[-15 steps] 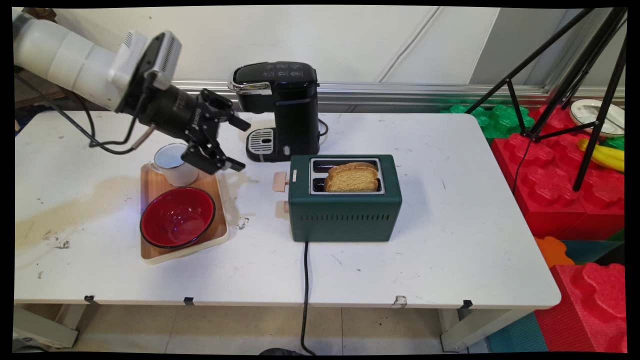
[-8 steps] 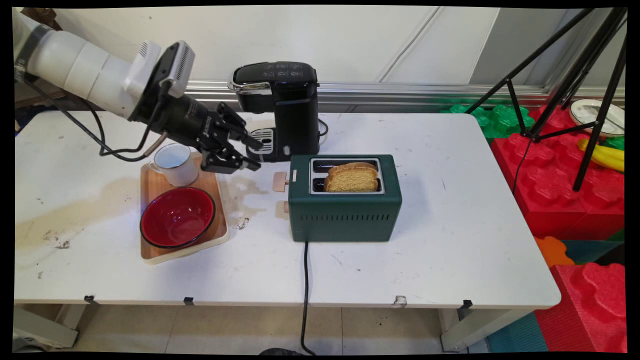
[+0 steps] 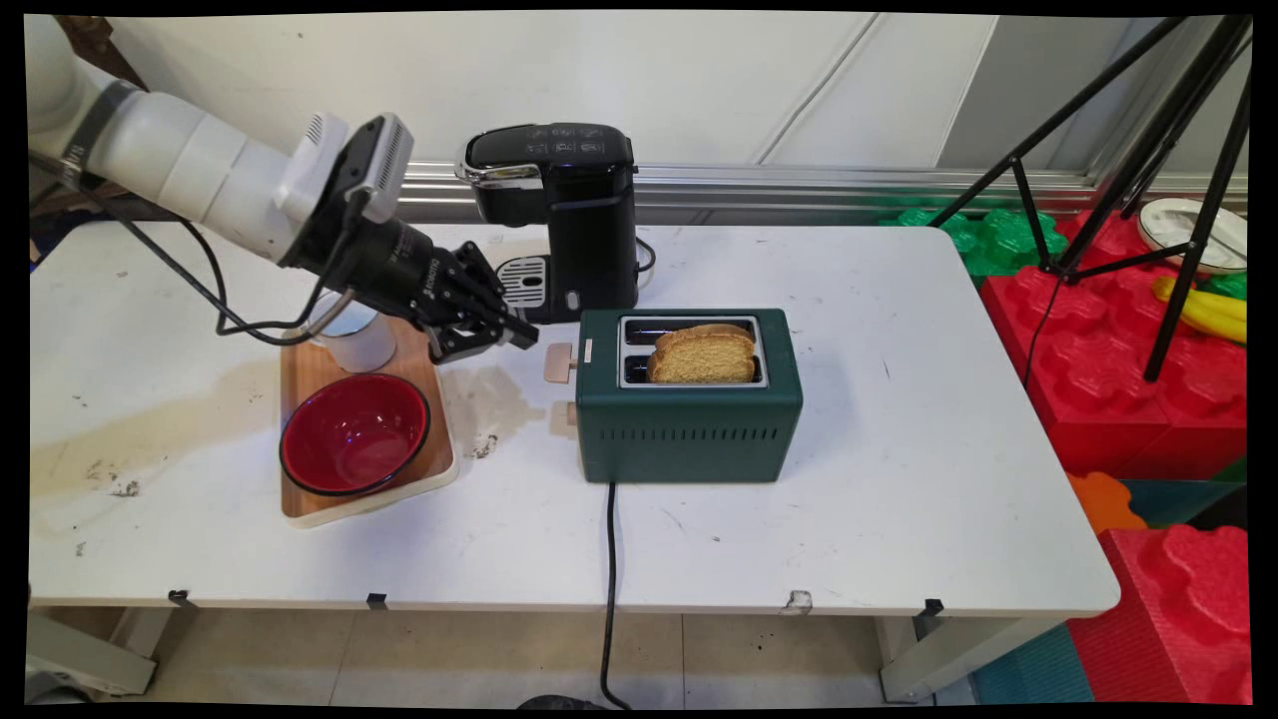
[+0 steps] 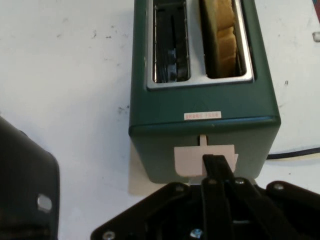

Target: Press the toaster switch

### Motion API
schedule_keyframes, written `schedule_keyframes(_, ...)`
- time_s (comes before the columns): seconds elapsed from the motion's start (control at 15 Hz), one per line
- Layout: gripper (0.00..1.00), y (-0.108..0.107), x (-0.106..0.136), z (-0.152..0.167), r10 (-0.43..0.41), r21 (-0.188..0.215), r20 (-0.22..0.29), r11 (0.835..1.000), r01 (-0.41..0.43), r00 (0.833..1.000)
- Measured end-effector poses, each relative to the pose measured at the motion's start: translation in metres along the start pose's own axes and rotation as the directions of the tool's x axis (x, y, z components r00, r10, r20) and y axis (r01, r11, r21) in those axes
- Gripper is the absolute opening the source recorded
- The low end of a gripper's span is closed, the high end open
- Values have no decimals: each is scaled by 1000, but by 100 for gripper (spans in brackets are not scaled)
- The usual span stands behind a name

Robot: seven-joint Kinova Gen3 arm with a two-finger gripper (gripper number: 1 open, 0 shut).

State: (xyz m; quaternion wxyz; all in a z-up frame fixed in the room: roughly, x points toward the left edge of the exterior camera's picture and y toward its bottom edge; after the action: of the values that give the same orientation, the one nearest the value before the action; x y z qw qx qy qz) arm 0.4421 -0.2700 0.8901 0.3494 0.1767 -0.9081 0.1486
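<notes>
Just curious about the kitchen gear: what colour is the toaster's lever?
The toaster's lever is pale beige against a dark green body, clearest in the hand view.

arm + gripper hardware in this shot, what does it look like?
White rounded arm links with a dark band near the upper left. A pale ribbed module sits at the wrist. The black two-finger gripper has a bolted linkage and small white lettering on its body. Black cables hang looped beneath the arm.

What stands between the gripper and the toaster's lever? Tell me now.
Nothing visible. The shut gripper points straight at the beige lever on the green toaster's end, with only table below the gap; the coffee maker stands behind, off that line.
</notes>
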Motion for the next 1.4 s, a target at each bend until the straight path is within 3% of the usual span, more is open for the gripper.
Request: schedule_keyframes(1.4, 0, -4, -10, 45, -18, -24, 25, 1000, 19, 1000)
